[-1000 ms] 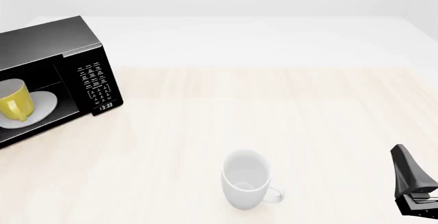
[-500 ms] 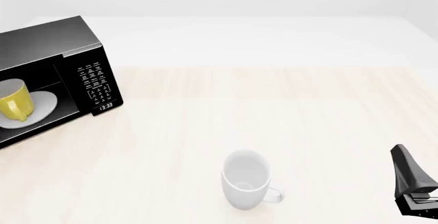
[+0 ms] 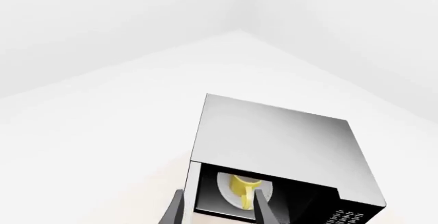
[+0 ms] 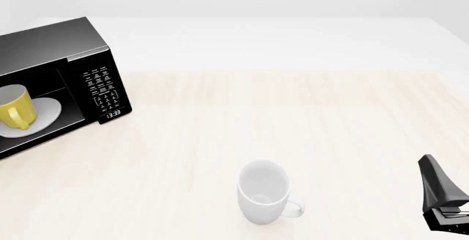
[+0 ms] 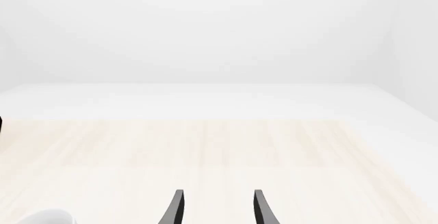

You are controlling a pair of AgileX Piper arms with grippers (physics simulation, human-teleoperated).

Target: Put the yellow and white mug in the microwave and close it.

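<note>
The microwave [image 4: 51,81] stands at the table's far left with its cavity open; its door is out of view. The yellow and white mug [image 4: 16,108] stands upright inside on the white turntable plate [image 4: 45,112], handle toward the front. In the left wrist view the microwave [image 3: 274,142] is seen from above with the mug [image 3: 241,187] inside. My left gripper [image 3: 219,212] is open and empty, raised above and apart from the microwave. My right gripper [image 4: 430,167] is low at the front right, and its wrist view shows the gripper [image 5: 217,209] open and empty.
An all-white mug [image 4: 262,191] stands upright at the front middle of the table, handle toward the right; its rim shows at the edge of the right wrist view [image 5: 42,218]. The light wood tabletop [image 4: 308,119] stretches between the microwave and the right gripper.
</note>
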